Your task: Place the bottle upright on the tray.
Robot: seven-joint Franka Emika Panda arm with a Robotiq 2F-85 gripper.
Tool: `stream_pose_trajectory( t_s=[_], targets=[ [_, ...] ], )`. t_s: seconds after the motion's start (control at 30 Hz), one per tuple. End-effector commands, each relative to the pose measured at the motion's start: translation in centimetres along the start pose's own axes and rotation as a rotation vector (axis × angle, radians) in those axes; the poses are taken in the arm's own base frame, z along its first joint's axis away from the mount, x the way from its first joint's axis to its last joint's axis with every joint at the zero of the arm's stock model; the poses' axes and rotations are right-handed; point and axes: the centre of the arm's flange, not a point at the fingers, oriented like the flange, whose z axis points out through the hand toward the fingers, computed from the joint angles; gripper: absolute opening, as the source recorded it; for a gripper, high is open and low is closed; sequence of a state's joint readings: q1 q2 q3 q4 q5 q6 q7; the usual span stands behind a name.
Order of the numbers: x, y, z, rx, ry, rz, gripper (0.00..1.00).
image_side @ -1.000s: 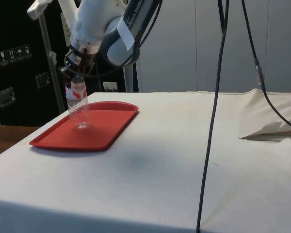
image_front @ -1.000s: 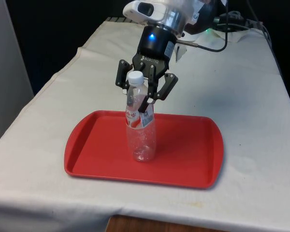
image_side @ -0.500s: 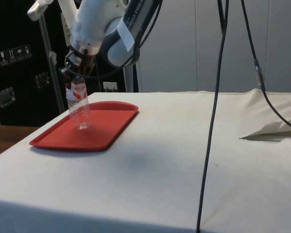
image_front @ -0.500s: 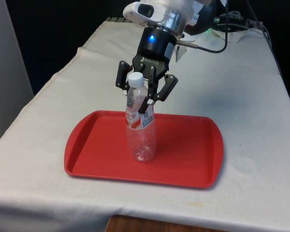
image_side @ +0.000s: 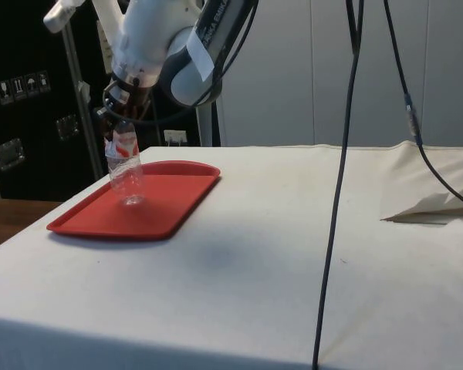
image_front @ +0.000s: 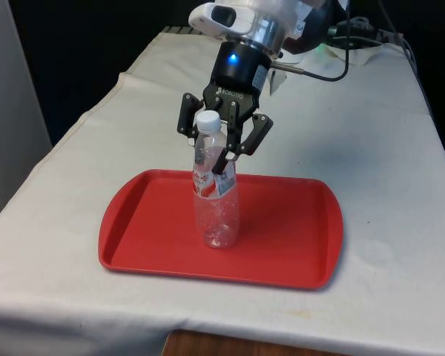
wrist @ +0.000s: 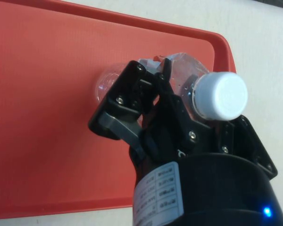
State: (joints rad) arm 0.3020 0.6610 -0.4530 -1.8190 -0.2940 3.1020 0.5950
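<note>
The clear bottle [image_front: 216, 194] stands upright on the red tray [image_front: 282, 245], a little to the front view's left of the tray's middle, white cap [wrist: 221, 95] up and a red-and-white label round its upper half. The black gripper [image_front: 219, 152] hangs right at the bottle's neck with its fingers [image_front: 226, 157] closed on it, holding it. The tray lies flat on the white cloth [image_front: 371, 141] at the table's near end.
</note>
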Motion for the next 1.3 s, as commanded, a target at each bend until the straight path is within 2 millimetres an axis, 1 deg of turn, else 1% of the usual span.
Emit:
stream_pose_trajectory(
  t_s=[0.0, 0.17, 0.27, 0.4, 0.43, 0.47, 0.5, 0.63, 0.67, 1.07, 1.27],
  targets=[
    [0.02, -0.1, 0.04, 0.0, 0.0, 0.0, 0.31],
    [0.1, -0.12, 0.06, 0.001, 0.001, 0.0, 0.31],
    [0.2, -0.12, 0.09, 0.0, 0.003, 0.0, 0.43],
    [0.2, -0.11, 0.05, -0.001, 0.002, -0.002, 0.63],
    [0.16, -0.19, 0.16, 0.0, 0.001, -0.001, 0.63],
    [0.16, -0.21, 0.19, 0.0, 0.002, -0.002, 0.68],
    [0.21, -0.22, 0.17, 0.0, 0.002, -0.002, 0.78],
    [0.2, -0.22, 0.18, 0.0, 0.002, -0.002, 0.97],
    [0.21, -0.15, 0.19, -0.001, 0.002, -0.001, 1.0],
    [0.16, -0.08, 0.17, -0.002, 0.001, -0.002, 1.0],
    [0.54, -0.19, -0.17, -0.004, 0.005, -0.003, 1.0]
  ],
)
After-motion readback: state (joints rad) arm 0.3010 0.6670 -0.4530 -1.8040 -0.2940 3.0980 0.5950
